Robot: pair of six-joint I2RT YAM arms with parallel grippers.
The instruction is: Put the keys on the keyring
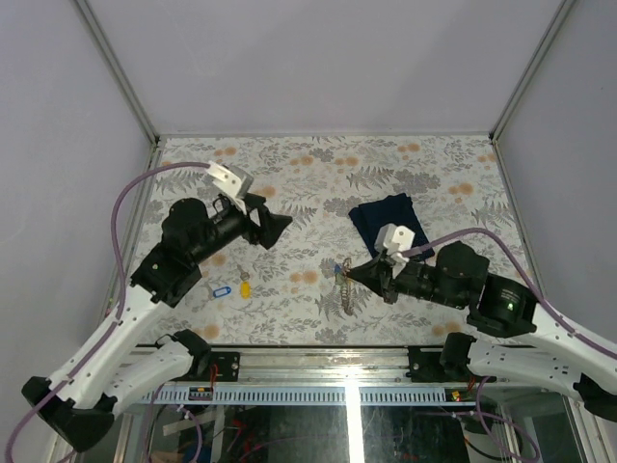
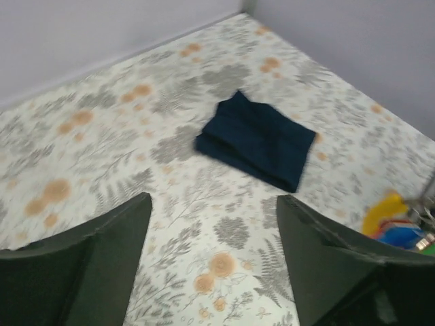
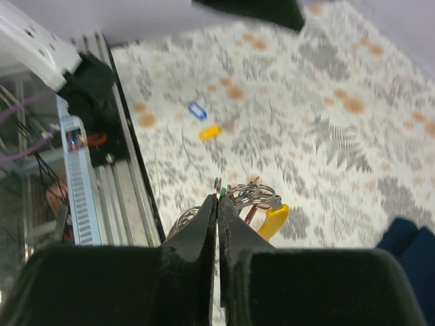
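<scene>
My right gripper point(image 1: 353, 273) is shut on the keyring point(image 1: 342, 286), a silvery bunch that hangs from its tips well above the table. In the right wrist view the shut gripper point(image 3: 219, 198) pinches a thin silver rim with a green tag beside it; small rings point(image 3: 253, 193) and a yellow tag point(image 3: 272, 221) stick out to the right. A blue-tagged key point(image 1: 222, 289) and a yellow-tagged key point(image 1: 245, 287) lie on the table to the left, also in the right wrist view point(image 3: 197, 111) point(image 3: 209, 132). My left gripper point(image 1: 276, 227) is open and empty, held above the table point(image 2: 214, 204).
A dark navy folded cloth point(image 1: 388, 220) lies behind my right gripper, also in the left wrist view point(image 2: 258, 139). The keyring's yellow and blue tags point(image 2: 389, 219) show at that view's right edge. A metal rail point(image 1: 318, 362) runs along the near table edge.
</scene>
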